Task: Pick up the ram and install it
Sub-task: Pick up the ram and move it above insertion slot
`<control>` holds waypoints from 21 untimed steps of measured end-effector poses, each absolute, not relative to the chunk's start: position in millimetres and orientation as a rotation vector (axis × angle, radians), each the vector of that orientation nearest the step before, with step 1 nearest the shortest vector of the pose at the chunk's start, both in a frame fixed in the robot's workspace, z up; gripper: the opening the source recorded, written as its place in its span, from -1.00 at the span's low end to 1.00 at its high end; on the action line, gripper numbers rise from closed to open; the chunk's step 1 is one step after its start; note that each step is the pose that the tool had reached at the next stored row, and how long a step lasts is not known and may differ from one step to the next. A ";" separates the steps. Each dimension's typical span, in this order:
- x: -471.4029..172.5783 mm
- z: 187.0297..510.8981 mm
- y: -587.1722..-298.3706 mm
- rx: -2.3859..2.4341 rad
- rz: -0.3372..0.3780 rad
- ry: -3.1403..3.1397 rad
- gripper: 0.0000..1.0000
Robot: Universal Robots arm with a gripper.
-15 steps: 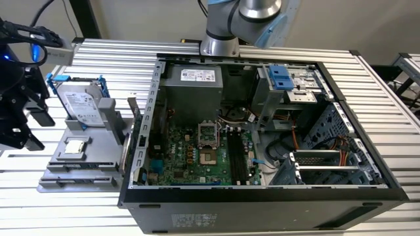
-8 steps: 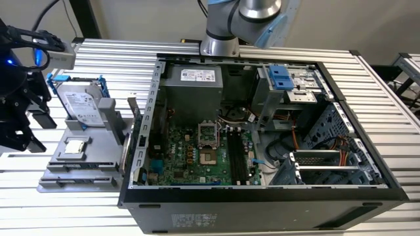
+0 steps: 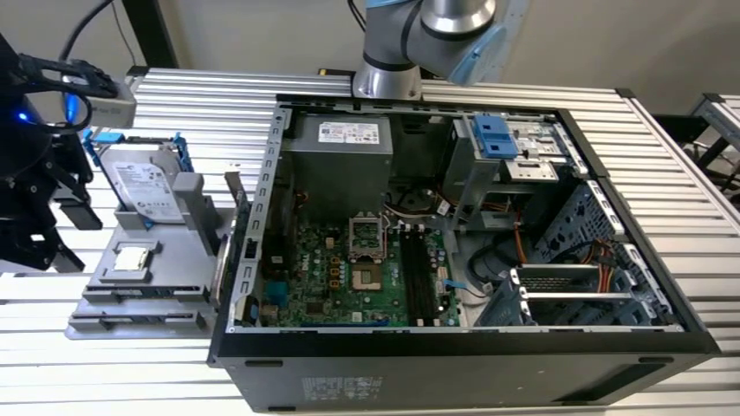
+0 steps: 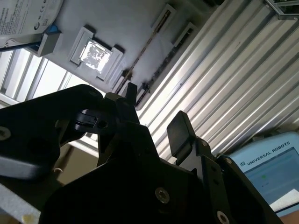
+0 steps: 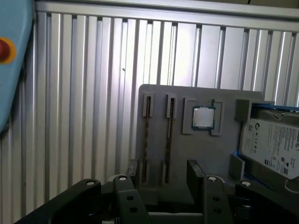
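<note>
Two slots cut the tray (image 4: 126, 23) on the bench (image 4: 224, 70). The ram (image 4: 145, 50) stands on edge in one, near my gripper (image 4: 155, 109), which hangs open and empty. I judge this the approach; grasping calls for squaring up across that thin edge.

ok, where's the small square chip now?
The chip sits in a pocket of the gray tray at the exterior view's left, next to the hard drive, outside the computer case.
</note>
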State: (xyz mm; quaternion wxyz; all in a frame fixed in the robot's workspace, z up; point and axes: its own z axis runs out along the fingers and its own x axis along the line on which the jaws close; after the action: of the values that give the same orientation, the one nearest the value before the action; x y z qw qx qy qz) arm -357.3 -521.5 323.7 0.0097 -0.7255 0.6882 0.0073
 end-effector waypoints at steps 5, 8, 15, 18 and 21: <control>-357.3 320.4 -521.5 -2.264 0.023 2.150 1.00; -357.3 318.4 -521.5 -2.263 0.023 2.151 1.00; -357.3 313.8 -521.5 -2.262 0.023 2.152 1.00; -357.3 311.7 -521.5 -2.261 0.023 2.153 1.00; -357.5 309.4 -521.4 -2.260 0.023 2.153 1.00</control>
State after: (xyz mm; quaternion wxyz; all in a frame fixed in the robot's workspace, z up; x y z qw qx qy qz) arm -357.5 -521.4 309.4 0.0098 -0.7240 0.6897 0.0073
